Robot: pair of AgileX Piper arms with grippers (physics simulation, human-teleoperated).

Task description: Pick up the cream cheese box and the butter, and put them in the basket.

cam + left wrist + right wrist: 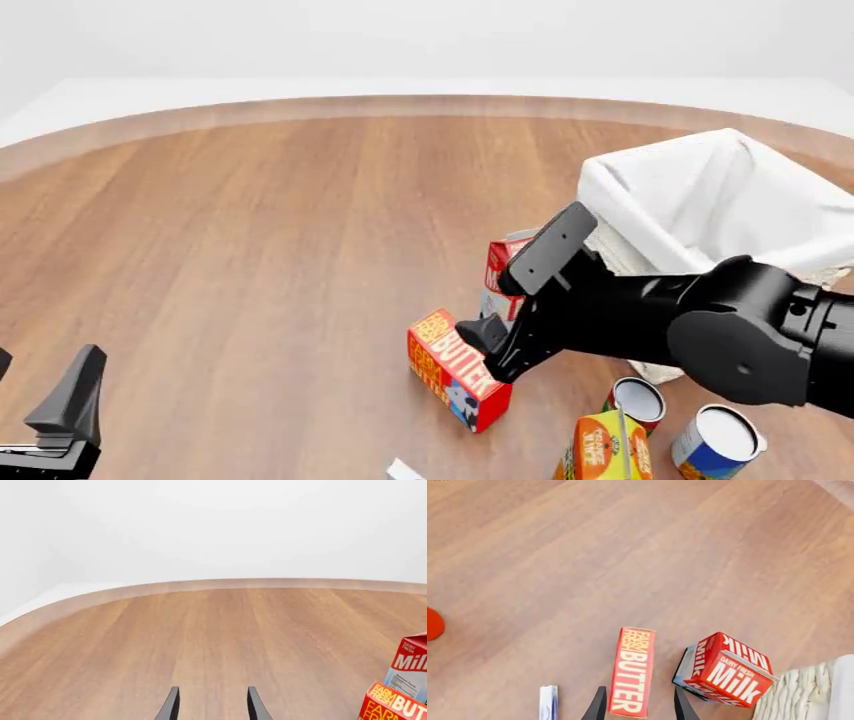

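Observation:
The butter (pixel 451 372) is an oblong red and orange box lying on the table in front of the basket (pixel 707 195). In the right wrist view the butter (pixel 630 672) has its near end between my right gripper's (pixel 639 711) open fingers, which stand above it and apart from it. In the front view the right gripper (pixel 483 346) hovers at the butter's right side. A corner of the cream cheese box (pixel 404 470) shows at the bottom edge; it also shows in the right wrist view (pixel 548 702). My left gripper (pixel 43 392) is open and empty at the near left, also seen open in its wrist view (pixel 212 710).
A red Milk carton (pixel 502 262) stands between the butter and the basket, also in the right wrist view (pixel 725 670). Two white-topped cans (pixel 638 400) (pixel 717 440) and an orange-yellow carton (pixel 601 450) stand at the near right. A red object (pixel 432 624) sits at one edge of the right wrist view.

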